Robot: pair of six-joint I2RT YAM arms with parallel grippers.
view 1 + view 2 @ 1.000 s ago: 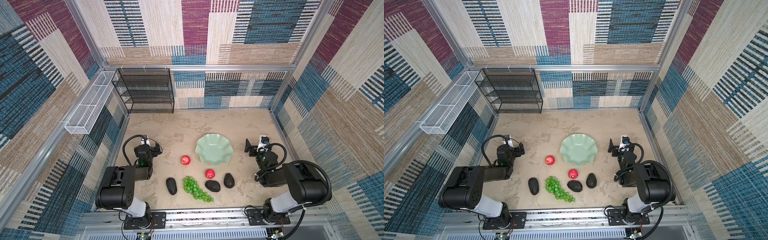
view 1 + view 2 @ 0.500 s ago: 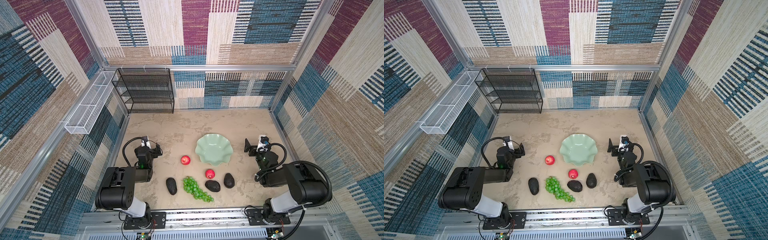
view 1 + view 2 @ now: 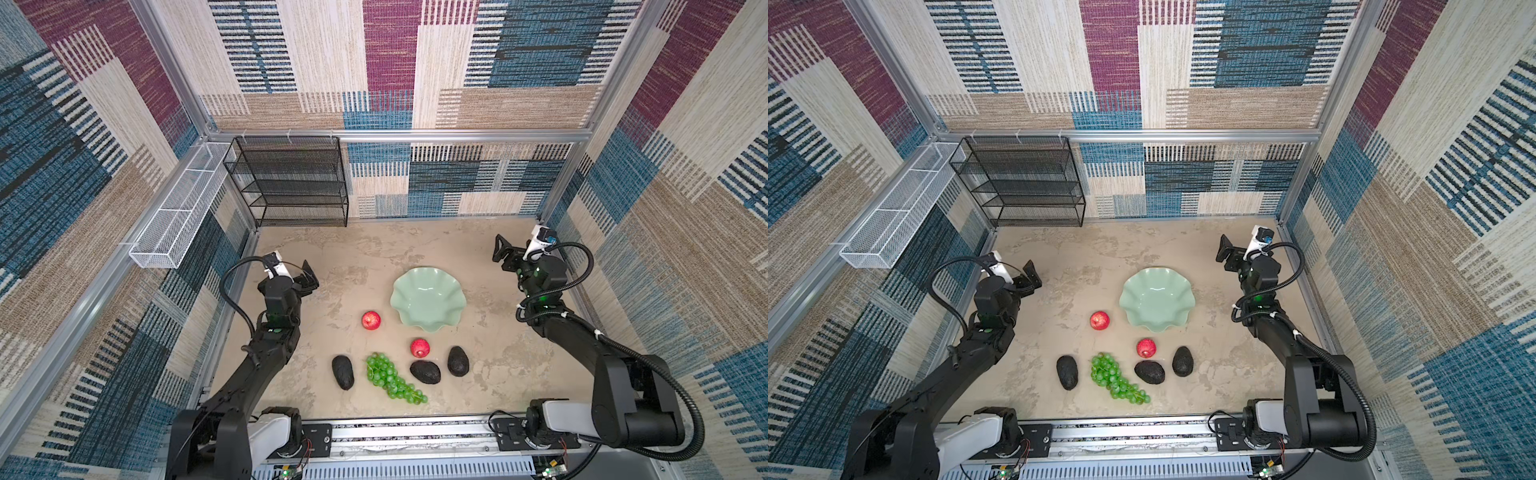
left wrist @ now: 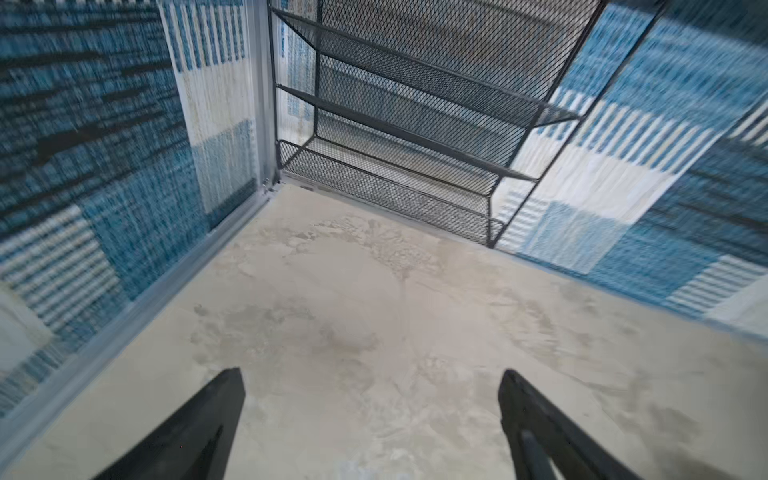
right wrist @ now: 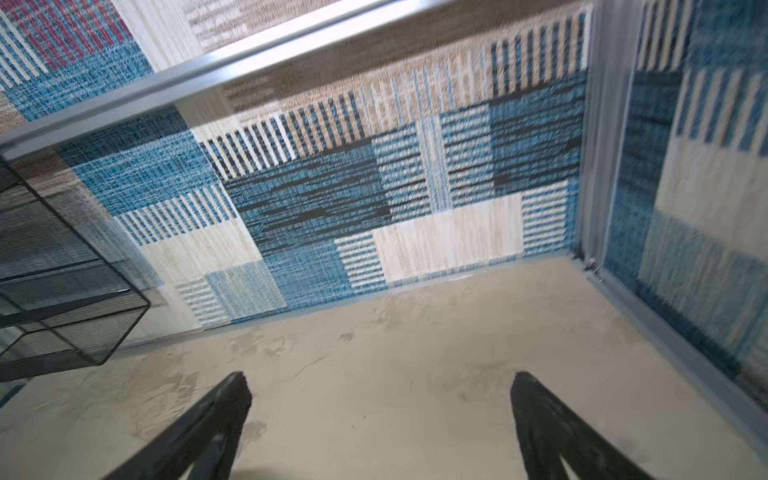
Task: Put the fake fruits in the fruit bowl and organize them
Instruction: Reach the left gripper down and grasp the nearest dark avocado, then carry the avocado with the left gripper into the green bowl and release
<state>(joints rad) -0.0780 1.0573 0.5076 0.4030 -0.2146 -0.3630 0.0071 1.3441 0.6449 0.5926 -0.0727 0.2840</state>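
Observation:
The pale green fruit bowl point(image 3: 428, 299) point(image 3: 1156, 299) sits empty, right of centre, in both top views. The fake fruits lie on the table in front of it. One red apple point(image 3: 371, 320) is left of the bowl and another point(image 3: 420, 348) is just in front. Three dark avocados point(image 3: 343, 372) point(image 3: 425, 372) point(image 3: 458, 361) flank the green grapes point(image 3: 392, 380). My left gripper point(image 3: 301, 276) point(image 4: 371, 374) hangs open over bare table, far left of the fruits. On the far right, my right gripper point(image 3: 513, 255) point(image 5: 380, 376) is open and empty too.
A black mesh shelf rack point(image 3: 291, 183) point(image 4: 407, 137) stands at the back left corner. A white wire basket point(image 3: 178, 208) hangs on the left wall. Patterned walls with metal rails close in the table on three sides.
Both arms have unfolded from their tucked pose, and the grippers have risen and moved toward the back. The fruits and bowl have not moved.

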